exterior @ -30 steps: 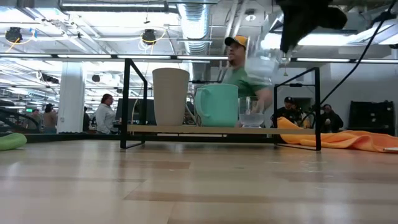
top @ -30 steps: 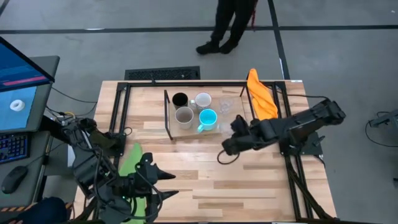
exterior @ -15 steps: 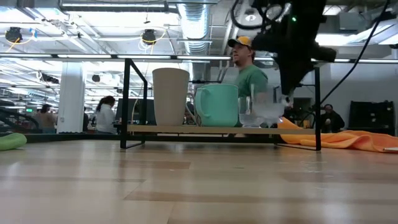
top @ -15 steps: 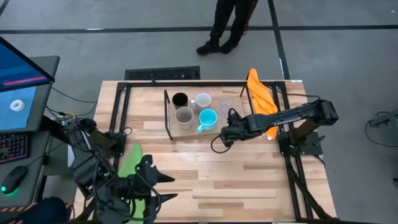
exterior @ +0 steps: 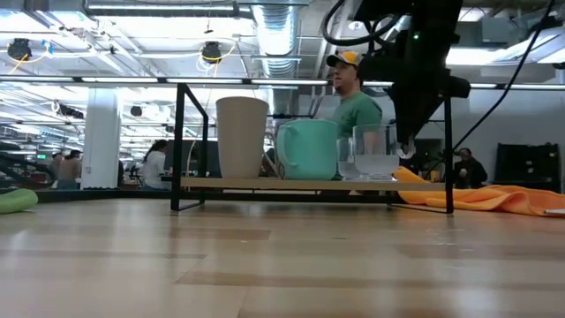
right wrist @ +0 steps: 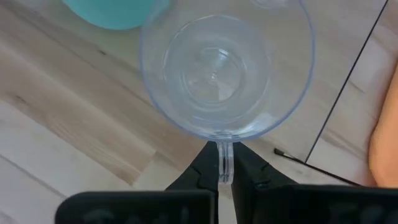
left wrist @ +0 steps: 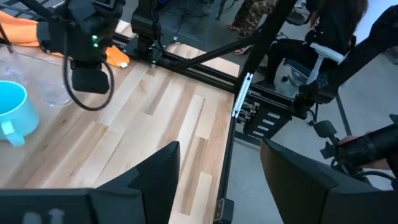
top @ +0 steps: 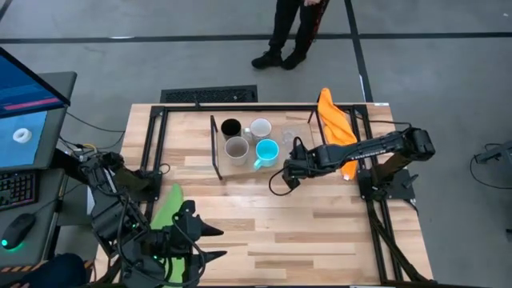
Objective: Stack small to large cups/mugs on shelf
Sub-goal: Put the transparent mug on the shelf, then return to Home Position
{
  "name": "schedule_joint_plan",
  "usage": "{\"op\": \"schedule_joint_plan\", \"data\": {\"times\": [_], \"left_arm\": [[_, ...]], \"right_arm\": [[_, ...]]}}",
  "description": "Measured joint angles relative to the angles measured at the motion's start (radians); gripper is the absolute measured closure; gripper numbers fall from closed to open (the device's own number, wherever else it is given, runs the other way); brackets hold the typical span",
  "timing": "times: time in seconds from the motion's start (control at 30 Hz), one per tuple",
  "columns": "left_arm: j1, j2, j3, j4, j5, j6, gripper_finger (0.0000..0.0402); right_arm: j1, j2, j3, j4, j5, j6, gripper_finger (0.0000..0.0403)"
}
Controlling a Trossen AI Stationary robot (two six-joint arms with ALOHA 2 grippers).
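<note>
The shelf [top: 232,170] holds a black cup [top: 231,127], a white mug [top: 261,128], a grey-beige cup [top: 237,149] and a bright blue mug [top: 267,151]. One clear glass [top: 293,132] stands at the board's far right. My right gripper [top: 290,165] is shut on the second clear glass [right wrist: 217,68], just right of the blue mug [right wrist: 118,12]. In the low view this glass [exterior: 376,155] stands upright at the shelf board [exterior: 291,184]. My left gripper [top: 205,240] is open and empty near the table's near left. My right gripper pinches the clear glass's thin handle [right wrist: 224,160] between its two fingertips [right wrist: 204,175]. The fingers come from above, slanting in from the table's right. The glass stands upright with its mouth up and its base at the shelf board; whether it rests on the board I cannot tell.
An orange cloth [top: 336,122] lies over the frame at the shelf's right end. A green cloth [top: 168,206] lies at the near left. Black wire uprights [exterior: 181,146] stand at the shelf's ends. A person [top: 292,32] stands beyond the far edge.
My right gripper has gone slightly toward the table's far edge and down, carrying the clear glass from high above the shelf to the board beside the blue mug. The glass has stayed upright.
</note>
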Motion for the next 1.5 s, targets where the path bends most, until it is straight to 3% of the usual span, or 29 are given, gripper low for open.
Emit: {"op": "schedule_joint_plan", "data": {"times": [0.97,1.5], "left_arm": [[0.001,0.000,0.000,-0.004,0.000,-0.008,0.0187],[0.000,0.000,0.001,-0.004,0.015,-0.007,0.0187]], "right_arm": [[-0.145,-0.003,0.023,0.039,-0.048,-0.094,0.0354],[-0.167,0.002,0.024,0.081,-0.060,-0.016,0.0274]]}}
